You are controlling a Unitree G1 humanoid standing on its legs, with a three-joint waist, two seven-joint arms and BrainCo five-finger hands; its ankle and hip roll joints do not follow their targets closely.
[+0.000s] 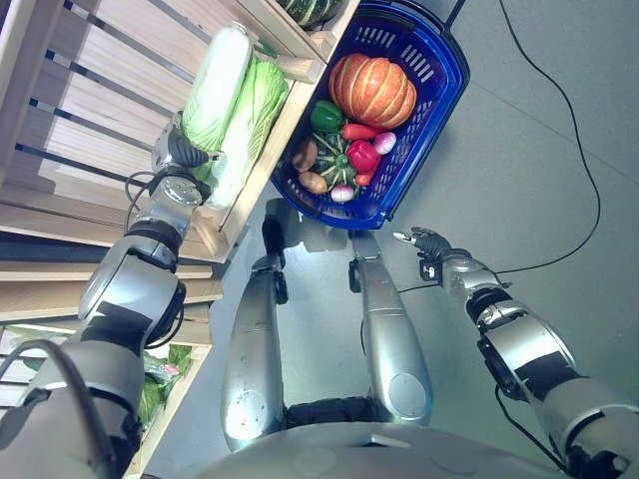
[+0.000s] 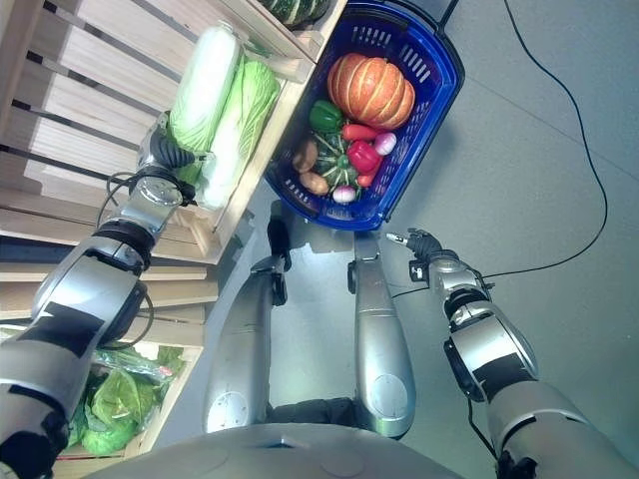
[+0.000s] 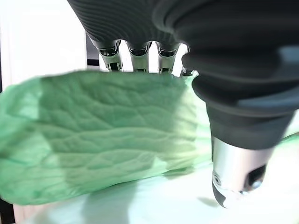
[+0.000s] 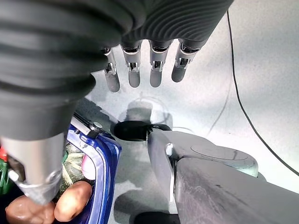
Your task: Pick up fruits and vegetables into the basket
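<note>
Basket (image 1: 436, 93) of blue plastic, standing on a smooth grey floor (image 1: 559, 130) just beside a slatted pale wooden shelf unit (image 1: 110, 90). No readable writing or label appears on any item. The basket holds an orange pumpkin (image 1: 372, 89) at its far end, and nearer the robot a green pepper (image 1: 325, 116), a red pepper (image 1: 361, 156), a carrot (image 1: 356, 131), a dark green striped squash (image 1: 330, 158), brownish potatoes (image 1: 312, 182) and small pink-and-white vegetables (image 1: 383, 142).

Two napa cabbages lie side by side on the sloping shelf board: a wrapped pale cabbage (image 1: 218, 87) and a leafier green cabbage (image 1: 248, 125) against the shelf's front rail. The left hand (image 1: 178, 150) is at the near end of the pale cabbage; in its wrist view the thumb (image 3: 238, 172) and the fingers (image 3: 138, 57) sit on opposite sides of the green leaf (image 3: 107, 135), spread open. A dark striped melon-like fruit (image 1: 308, 10) shows on the shelf above, and bagged leafy greens (image 2: 115, 404) lie on a lower shelf.

The right hand (image 1: 427, 242) hovers over the floor near the basket's near rim, released, with its fingers (image 4: 158, 70) straight and holding nothing.
</note>
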